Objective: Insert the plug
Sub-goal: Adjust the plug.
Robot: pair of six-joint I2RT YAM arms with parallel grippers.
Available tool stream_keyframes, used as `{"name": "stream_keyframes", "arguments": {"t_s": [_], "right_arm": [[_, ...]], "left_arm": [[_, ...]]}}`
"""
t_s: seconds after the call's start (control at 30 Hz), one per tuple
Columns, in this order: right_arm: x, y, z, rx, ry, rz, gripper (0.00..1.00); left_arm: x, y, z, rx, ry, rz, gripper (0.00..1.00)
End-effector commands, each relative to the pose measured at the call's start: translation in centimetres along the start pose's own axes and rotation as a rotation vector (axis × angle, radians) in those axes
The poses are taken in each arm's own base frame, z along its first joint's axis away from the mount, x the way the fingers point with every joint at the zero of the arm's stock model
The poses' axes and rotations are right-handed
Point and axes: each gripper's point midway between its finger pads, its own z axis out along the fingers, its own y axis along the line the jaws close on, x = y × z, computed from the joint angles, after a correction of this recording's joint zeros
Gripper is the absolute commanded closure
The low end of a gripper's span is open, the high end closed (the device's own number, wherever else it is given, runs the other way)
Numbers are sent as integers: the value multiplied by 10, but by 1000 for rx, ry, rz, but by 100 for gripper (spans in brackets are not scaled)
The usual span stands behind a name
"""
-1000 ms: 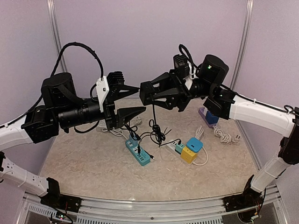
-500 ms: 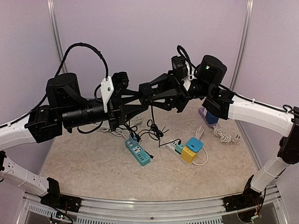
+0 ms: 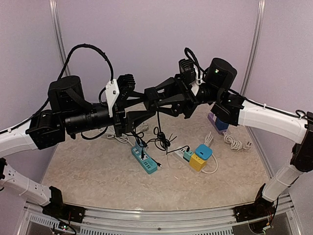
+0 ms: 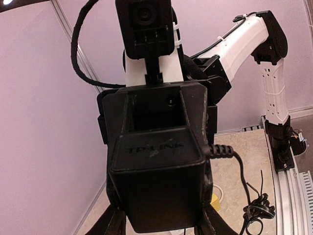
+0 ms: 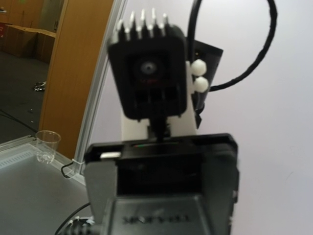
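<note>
Your plug (image 4: pixel 156 188), a boxy black adapter marked TP-LINK, up in the air, its black cord (image 3: pixel 161 141) leaving one side and hanging in a tangle, your teal strip (image 3: pixel 145 160) lying flat beneath, well apart

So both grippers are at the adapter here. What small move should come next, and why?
Probably close the left gripper firmly on the black adapter. Its fingers flank the adapter in mid-air, but a firm grip isn't evident, and the right gripper holds it from the far side.
</note>
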Motion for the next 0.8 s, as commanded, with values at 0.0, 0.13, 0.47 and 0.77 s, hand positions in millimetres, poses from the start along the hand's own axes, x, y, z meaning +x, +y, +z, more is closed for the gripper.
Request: {"name": "stream_keyframes", "arguments": {"t_s": [0.0,0.13,0.47,0.77], "right_arm": [[-9,0,5,-5,-14,-8,100],[-8,0,6,-8,-14,-6,100],[-1,-3,6,5,0,-7,100],[12,-8,6,55,25,5,68]], "left_arm": [[-2,5,0,-30,1,-8,60],[-5,5,0,-24,-6,-17,65],[-9,7,1,-35,-20,-21,100],[-11,16,-9,-97,-68,-24,100]]}}
